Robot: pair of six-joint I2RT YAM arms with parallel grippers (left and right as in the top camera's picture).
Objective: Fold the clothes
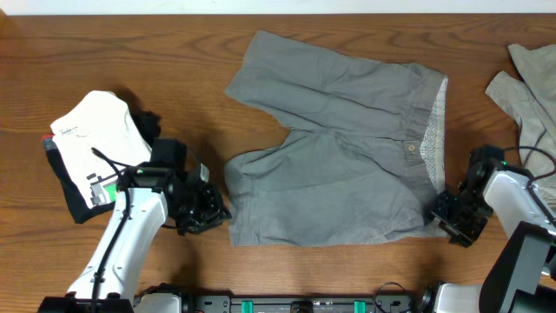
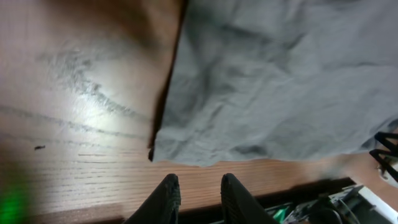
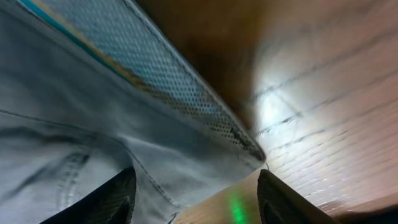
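Two wide legs and a turned-out waistband marked the grey shorts [image 1: 339, 148], lying flat between the pincers. The left pincer [image 2: 199, 182] was slightly parted and empty, a leg hem just ahead. The right pincer [image 3: 196, 179] gaped wide, clamping nothing, its wrist view alone resolving the waistband lining's mesh.

No legible text found. Small dark print noted on white folded item [image 1: 95, 122], left of shorts [image 1: 339, 148]; unreadable.
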